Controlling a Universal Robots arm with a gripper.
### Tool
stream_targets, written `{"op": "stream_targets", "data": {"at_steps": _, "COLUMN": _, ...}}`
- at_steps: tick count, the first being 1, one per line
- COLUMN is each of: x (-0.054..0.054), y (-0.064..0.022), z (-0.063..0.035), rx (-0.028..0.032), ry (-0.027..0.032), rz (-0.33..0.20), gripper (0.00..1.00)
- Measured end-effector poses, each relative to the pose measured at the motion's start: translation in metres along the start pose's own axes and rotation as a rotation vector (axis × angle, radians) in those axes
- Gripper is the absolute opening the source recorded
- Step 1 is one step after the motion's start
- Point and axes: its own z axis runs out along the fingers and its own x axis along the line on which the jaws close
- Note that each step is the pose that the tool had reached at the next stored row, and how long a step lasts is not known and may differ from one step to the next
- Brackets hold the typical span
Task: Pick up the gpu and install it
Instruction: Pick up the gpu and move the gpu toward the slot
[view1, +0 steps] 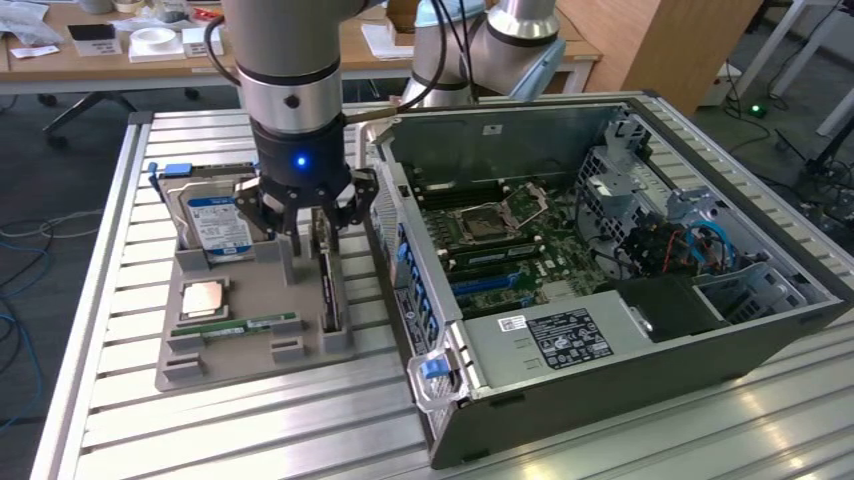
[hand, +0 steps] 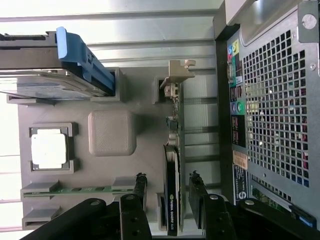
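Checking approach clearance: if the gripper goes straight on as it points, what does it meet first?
Likely the gpu, standing on edge in the gray holder. The gripper's open fingers straddle its top edge, so they may reach the holder first; depth unclear.

NVIDIA QUADRO, printed on the gpu (hand: 171, 200)

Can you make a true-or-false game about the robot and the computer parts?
1. The gpu stands on edge in the gray holder. True.
2. The hard drive stands upright in the holder too. True.
3. The gripper is squeezing the hard drive. False: its open fingers sit either side of the gpu.
4. The computer case has its side open. True.
5. The gpu is already inside the case. False: it is outside, in the holder.
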Motion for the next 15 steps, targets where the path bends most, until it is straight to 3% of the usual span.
{"op": "stream_targets", "data": {"at_steps": 8, "x": 0.0001, "y": -0.0005, "z": 0.0090, "rx": 0.0001, "ry": 0.0002, "rz": 0.000, "gripper": 0.47}}
{"op": "stream_targets", "data": {"at_steps": 15, "x": -0.0014, "y": -0.0004, "z": 0.0101, "rx": 0.0003, "ry": 0.0003, "rz": 0.000, "gripper": 0.47}}
